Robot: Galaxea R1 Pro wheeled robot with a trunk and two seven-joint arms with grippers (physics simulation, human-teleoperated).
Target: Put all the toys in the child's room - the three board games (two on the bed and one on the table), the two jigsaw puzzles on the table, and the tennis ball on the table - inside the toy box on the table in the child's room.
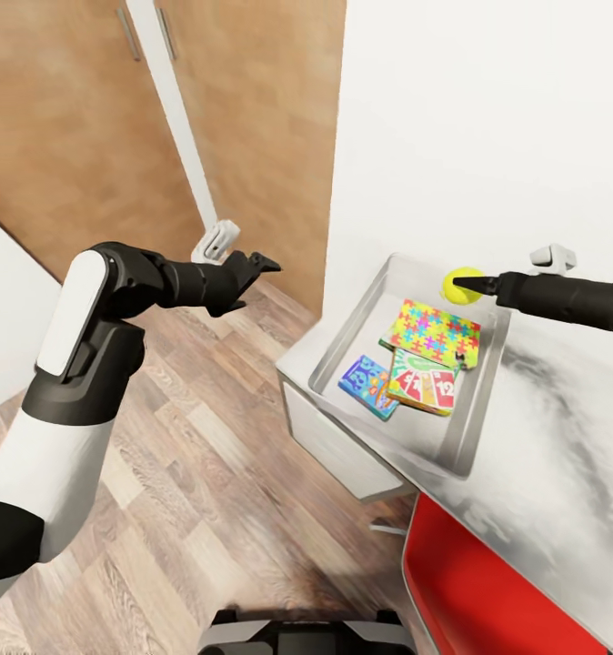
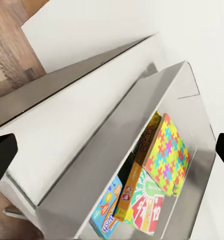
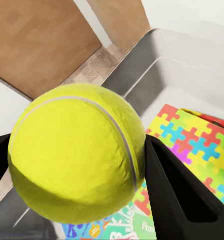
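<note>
Inside toy box (image 1: 470, 428): jigsaw puzzle (image 1: 432, 332), two board games (image 1: 421, 382); above, right pincer (image 1: 459, 287) gripping tennis ball (image 1: 460, 285).

Fuzzy matt tennis ball (image 3: 74, 150), glossy printed jigsaw puzzle (image 1: 433, 333), smooth satin-grey toy box (image 1: 343, 350), wood-plank floor (image 1: 206, 473), glossy red chair (image 1: 488, 591).

The left arm (image 1: 79, 364) is built of white shell segments joined by black collars, with a rounded white panel set on a black elbow housing. Its forearm is matt black and tapers to a black left gripper (image 1: 261, 264) with short angular fingers. The right arm (image 1: 561, 298) is seen as a smooth black cylinder. A dark grey base edge (image 1: 297, 632) is seen with lighter grey trim
</note>
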